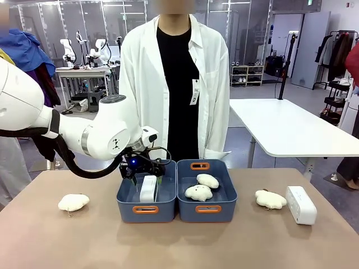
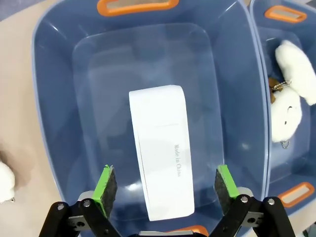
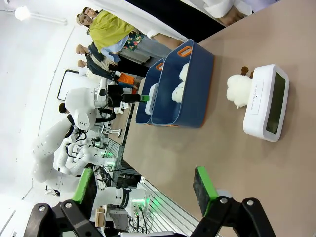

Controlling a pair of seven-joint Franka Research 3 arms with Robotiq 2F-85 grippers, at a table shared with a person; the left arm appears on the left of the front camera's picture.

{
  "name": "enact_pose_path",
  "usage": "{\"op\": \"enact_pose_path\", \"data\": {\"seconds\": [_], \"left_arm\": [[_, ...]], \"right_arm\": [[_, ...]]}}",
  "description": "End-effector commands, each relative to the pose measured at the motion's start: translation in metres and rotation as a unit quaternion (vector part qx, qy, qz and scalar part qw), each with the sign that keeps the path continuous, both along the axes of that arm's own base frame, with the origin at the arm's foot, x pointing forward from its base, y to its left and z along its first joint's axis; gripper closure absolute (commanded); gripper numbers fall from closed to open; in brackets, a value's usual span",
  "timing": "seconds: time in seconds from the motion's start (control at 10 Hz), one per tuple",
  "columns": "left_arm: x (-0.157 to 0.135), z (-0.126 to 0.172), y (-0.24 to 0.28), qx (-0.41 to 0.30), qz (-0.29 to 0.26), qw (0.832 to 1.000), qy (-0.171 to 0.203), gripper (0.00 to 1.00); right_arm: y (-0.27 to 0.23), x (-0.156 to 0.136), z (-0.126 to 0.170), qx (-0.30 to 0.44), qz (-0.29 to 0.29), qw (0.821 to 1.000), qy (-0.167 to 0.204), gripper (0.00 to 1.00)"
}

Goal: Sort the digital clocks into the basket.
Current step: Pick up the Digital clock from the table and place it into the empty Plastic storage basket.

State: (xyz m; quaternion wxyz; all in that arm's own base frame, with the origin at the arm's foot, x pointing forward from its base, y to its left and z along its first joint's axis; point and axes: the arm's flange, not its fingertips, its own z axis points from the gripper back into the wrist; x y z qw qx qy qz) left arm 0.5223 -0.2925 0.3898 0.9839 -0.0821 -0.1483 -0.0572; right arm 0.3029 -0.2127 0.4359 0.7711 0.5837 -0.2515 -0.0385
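One white digital clock [image 1: 148, 188] lies inside the left blue basket [image 1: 126, 212], its far end propped a little upward. My left gripper [image 1: 144, 172] hangs just above it, open. In the left wrist view the green pads [image 2: 105, 183] stand wider than the clock [image 2: 162, 158] and do not touch it, with the basket's wall [image 2: 49, 98] all around. A second clock [image 1: 300, 204] lies flat on the table at the right. My right gripper [image 3: 144, 187] is open in the air, well back from that clock [image 3: 266, 101].
The right blue bin [image 1: 223, 210] touches the basket and holds two cream plush toys [image 1: 199, 192]. Another plush [image 1: 270, 199] lies beside the right clock, and one more [image 1: 73, 202] sits at the left. A person in a white coat stands at the far edge.
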Motion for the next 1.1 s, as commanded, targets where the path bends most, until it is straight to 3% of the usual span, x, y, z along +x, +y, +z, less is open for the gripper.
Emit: {"op": "enact_pose_path", "data": {"seconds": [0.0,0.1,0.2,0.9,1.0], "left_arm": [[-0.003,0.008,-0.002,0.007,0.015,1.000,-0.006,0.00],[-0.017,0.016,0.007,-0.007,-0.041,0.999,0.024,0.00],[0.000,0.003,0.000,-0.001,0.001,1.000,-0.002,0.00],[0.000,0.003,0.004,-0.003,-0.005,1.000,0.005,0.00],[0.003,0.034,0.017,-0.025,-0.008,1.000,0.013,0.00]], "right_arm": [[0.000,-0.002,0.002,0.002,0.000,1.000,-0.008,0.00],[0.000,-0.002,0.002,0.002,0.000,1.000,-0.008,0.00],[0.000,-0.002,0.002,0.002,0.000,1.000,-0.008,0.00],[0.000,-0.002,0.002,0.002,0.000,1.000,-0.008,0.00],[0.000,-0.002,0.002,0.002,0.000,1.000,-0.008,0.00]]}}
